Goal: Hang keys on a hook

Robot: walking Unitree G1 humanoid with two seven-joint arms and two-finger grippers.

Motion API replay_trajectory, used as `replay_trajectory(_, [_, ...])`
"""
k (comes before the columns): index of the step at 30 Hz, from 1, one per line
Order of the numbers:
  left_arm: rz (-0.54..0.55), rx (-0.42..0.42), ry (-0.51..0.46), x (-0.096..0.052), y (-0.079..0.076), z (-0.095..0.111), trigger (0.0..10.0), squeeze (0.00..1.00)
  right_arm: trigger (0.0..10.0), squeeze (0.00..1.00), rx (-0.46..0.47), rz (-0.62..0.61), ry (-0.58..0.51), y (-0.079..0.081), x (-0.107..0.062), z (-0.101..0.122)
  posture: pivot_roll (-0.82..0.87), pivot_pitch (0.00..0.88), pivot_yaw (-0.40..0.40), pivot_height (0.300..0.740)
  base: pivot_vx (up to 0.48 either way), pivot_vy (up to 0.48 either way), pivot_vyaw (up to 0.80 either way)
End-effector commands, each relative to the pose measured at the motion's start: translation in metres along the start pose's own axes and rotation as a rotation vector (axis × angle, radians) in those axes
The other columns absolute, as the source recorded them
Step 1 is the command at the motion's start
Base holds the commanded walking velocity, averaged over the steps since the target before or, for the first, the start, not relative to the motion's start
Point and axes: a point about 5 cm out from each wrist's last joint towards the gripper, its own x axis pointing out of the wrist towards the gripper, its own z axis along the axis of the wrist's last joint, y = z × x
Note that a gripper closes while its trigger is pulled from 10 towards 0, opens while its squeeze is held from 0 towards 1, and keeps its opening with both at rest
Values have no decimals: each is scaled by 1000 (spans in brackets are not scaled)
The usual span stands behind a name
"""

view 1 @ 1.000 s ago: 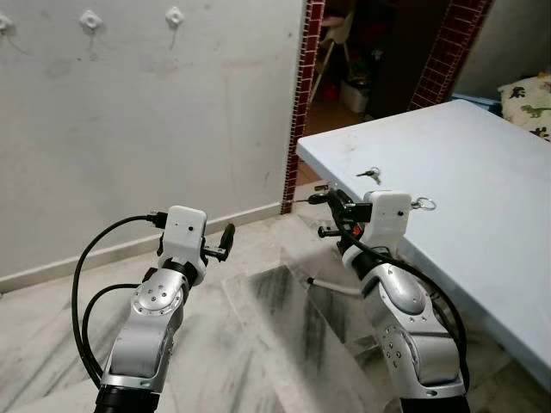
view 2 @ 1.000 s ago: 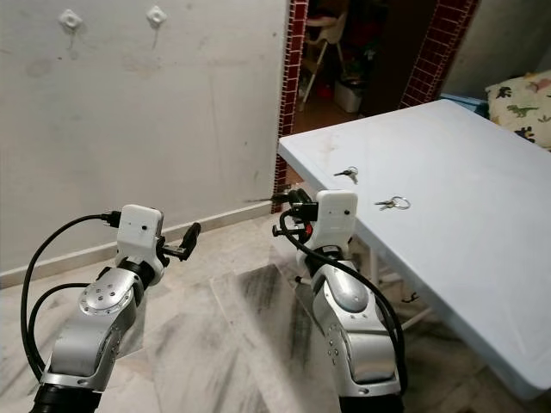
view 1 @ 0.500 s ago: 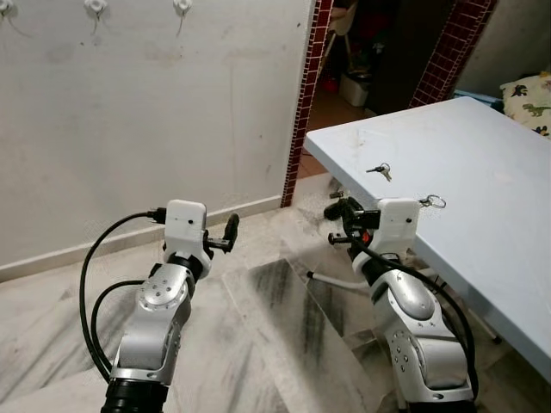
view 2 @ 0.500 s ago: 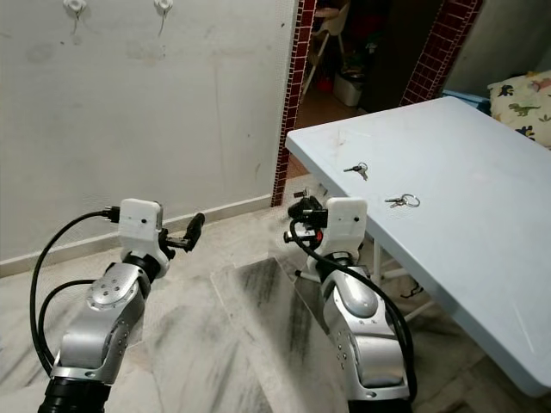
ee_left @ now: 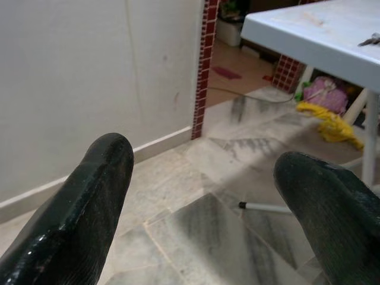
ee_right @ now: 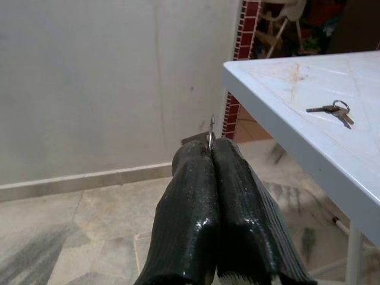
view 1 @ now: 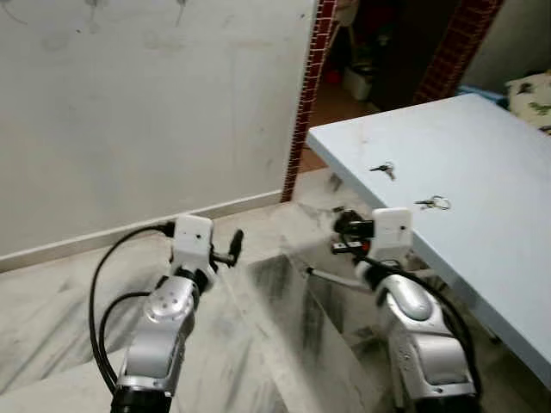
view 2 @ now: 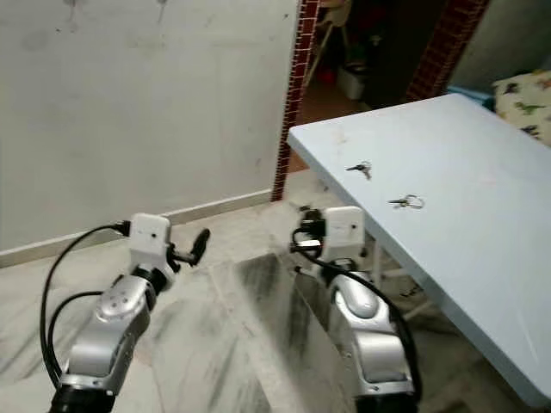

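Roughly midway: right gripper (ee_right: 212,155) jaws pinching a key ring (ee_right: 211,138); left gripper (ee_left: 208,202) jaws spread, empty. Hanging on a hook not yet done; 2 more keys (view 2: 360,169) on surface (view 2: 482,215).

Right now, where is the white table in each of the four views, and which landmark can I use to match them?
Left eye view: the white table fills the right side.
Right eye view: the right side again.
Left wrist view: one corner, with a leg under it.
Right wrist view: its edge and top.
Shared landmark: the red brick pillar at the end of the wall, beside the table's corner.
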Motion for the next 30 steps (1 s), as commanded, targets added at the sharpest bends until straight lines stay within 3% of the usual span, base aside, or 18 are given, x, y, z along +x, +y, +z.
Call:
replay_trajectory(1, [-15,19,-22,0,1,7,10000,0,10000,0,-5,2,5,-5,-2,0,218,0,-56,740,382,0,0])
replay_trajectory(9, [-64,71,5,2,7,10,10000,0,10000,0,37,-69,73,-18,-8,-13,210,0,-93,740,379,0,0])
replay_trajectory(15, [-134,64,-16,4,-5,16,10000,0,10000,0,33,4,97,-5,-5,-16,195,0,-36,740,412,0,0])
replay_trajectory(18, [-158,88,-47,5,-13,18,10000,0,10000,0,-5,46,76,4,-2,-16,185,0,-31,740,265,0,0])
replay_trajectory(21, [-122,47,-34,2,-16,11,10000,0,10000,0,-6,31,33,13,1,-11,169,0,-41,740,0,0,0])
replay_trajectory(23, [-113,34,-43,3,-16,10,10000,0,10000,0,49,-16,-6,17,6,-3,167,0,-56,740,0,0,0])
replay_trajectory(30, [-88,2,-42,14,-14,10,10000,0,10000,0,97,-118,-65,13,10,4,144,0,-58,740,0,0,0])
